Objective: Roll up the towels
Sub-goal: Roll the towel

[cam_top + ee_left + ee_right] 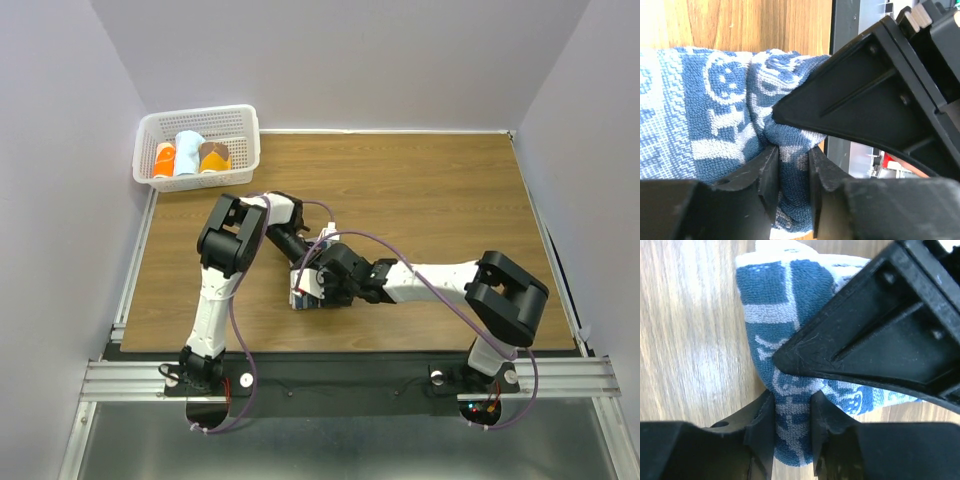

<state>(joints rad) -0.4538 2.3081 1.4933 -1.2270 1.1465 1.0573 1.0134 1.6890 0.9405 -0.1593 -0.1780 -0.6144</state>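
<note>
Closest to you, both wrist views show the cloth between your fingers: your left tool [792,182] is opening around a bunched fold of the navy towel [715,105], and your right tool [792,427] is clamped on a pinch of the cloth, with fabric squeezed up between its fingers. From the top view, the two tools meet nose to nose at the near middle of the counter [430,190]. The towel is a compact bundle beneath them, probably so one end is pinned while the other gets turned over into a roll. Well apart, in the far left corner, a white basket [200,110] holds three rolled cloths [188,152], likely where this one belongs once rolled.
</note>
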